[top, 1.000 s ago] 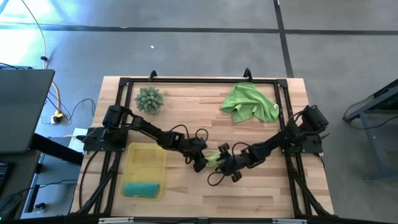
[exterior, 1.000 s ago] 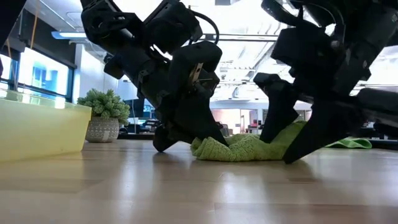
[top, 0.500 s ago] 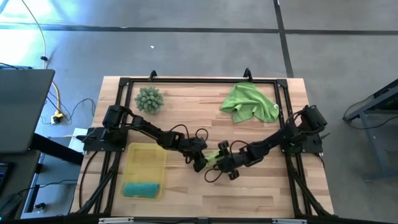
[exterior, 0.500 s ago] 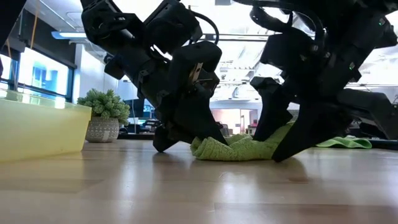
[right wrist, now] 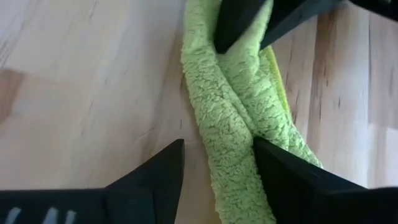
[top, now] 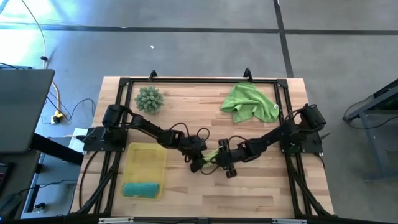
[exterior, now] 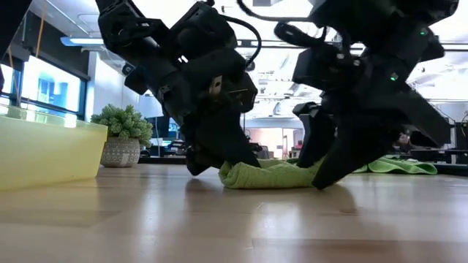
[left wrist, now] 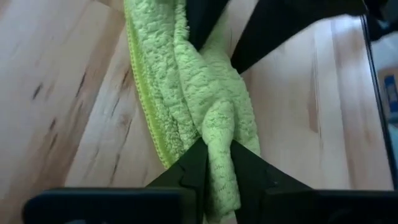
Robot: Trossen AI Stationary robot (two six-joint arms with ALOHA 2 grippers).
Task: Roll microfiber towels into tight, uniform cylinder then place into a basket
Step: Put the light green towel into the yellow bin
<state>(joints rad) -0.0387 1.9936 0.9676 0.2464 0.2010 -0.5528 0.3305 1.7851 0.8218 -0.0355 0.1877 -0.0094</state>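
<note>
A lime green towel (top: 210,157), bunched into a long twisted strip, lies on the table's middle between my two grippers; it also shows in the low view (exterior: 267,175). My left gripper (top: 199,163) is shut on one end of it. My right gripper (top: 219,160) is open, its fingers astride the other end (right wrist: 231,155). A second lime green towel (top: 249,103) lies crumpled at the far right. The teal towel (top: 142,189) lies rolled in the yellow basket (top: 147,157) at the near left. My left gripper pinches a raised fold of the towel (left wrist: 219,127) between its two fingers (left wrist: 190,167), near the strip's end, and lies along the strip, slanting down. The towel rests on the table, slack. My right gripper stands over the strip's other end, slanting down; one finger (right wrist: 280,168) lies against the towel's side (right wrist: 252,134), and the other (right wrist: 163,168) stands just clear of it.
A spiky pale-green potted plant sits at the far left. A black frame (top: 199,81) runs along the table's edges. Bare wood (top: 249,186) lies near the front edge at the right.
My right gripper has gone toward the table's left and a little toward its far edge, closing on my left gripper. The towel's strip between them has been pushed shorter and lies lower on the table.
</note>
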